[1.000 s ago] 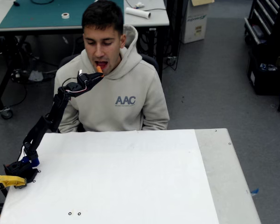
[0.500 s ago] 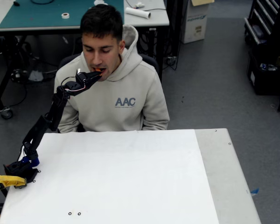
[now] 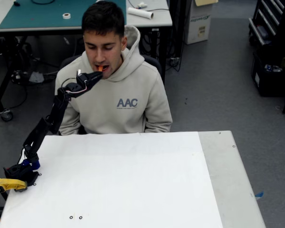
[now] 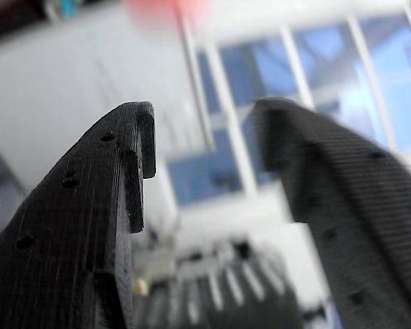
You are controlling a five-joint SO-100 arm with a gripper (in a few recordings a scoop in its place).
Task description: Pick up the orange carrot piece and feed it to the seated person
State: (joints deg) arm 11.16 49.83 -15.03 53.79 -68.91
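The seated person in a beige hoodie sits behind the white table and leans toward my arm. The orange carrot piece sticks out from between his lips. My black gripper is raised just below and left of his mouth, close to the carrot's outer end. In the wrist view the gripper is open, its two black fingers slightly apart with nothing between them. A blurred reddish patch sits at the top edge of that view.
The white table spreads in front of the person, with the arm's base clamped at its left edge beside a yellow tool handle. Behind the person stands a desk with a green mat.
The gripper held the carrot piece at the person's open mouth. He now holds it between his lips, and the gripper sits slightly lower and left of it.
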